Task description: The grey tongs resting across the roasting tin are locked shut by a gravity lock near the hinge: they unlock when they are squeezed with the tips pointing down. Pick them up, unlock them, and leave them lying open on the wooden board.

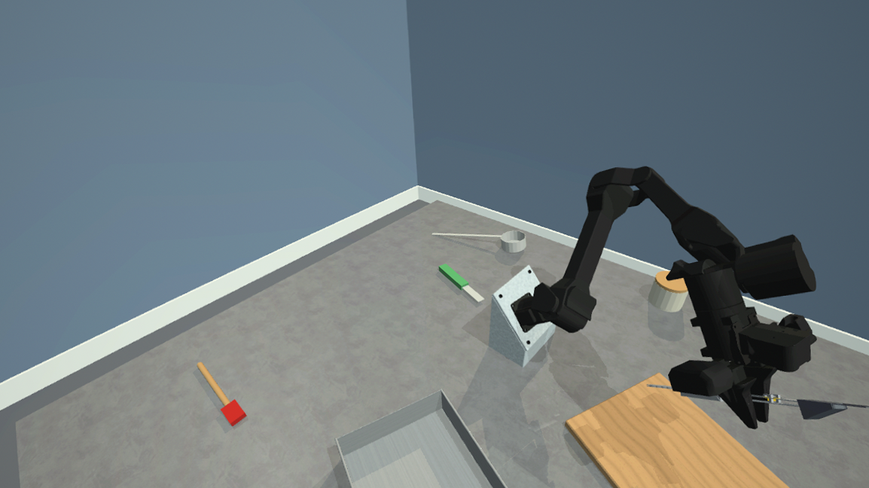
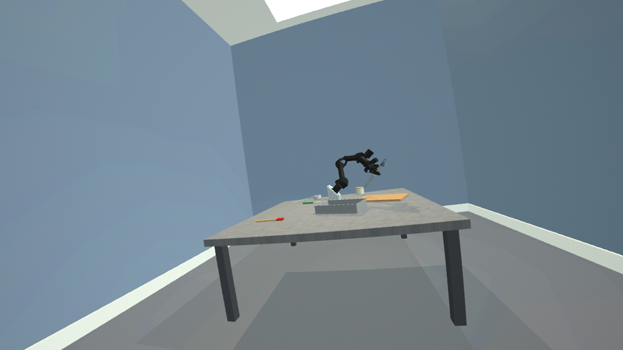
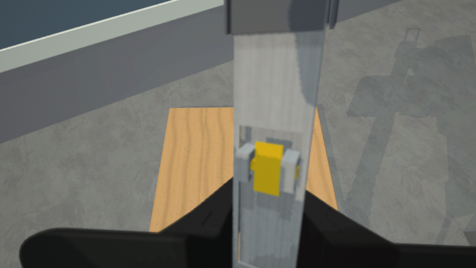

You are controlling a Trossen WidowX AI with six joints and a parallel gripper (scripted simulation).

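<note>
The grey tongs are in the air above the wooden board. In the exterior view they slope steeply, tips end low toward the arm's base and the end with the dark sleeve high. My gripper is shut on the tongs near their middle. In the wrist view a yellow lock piece sits between two grey lugs on the tongs. Whether it is locked I cannot tell. The roasting tin carries nothing that I can see.
A jar with a wooden lid stands behind the board. A red-headed mallet, a green-handled tool and a long-handled metal cup lie on the table. The arm's base bracket stands behind the tin.
</note>
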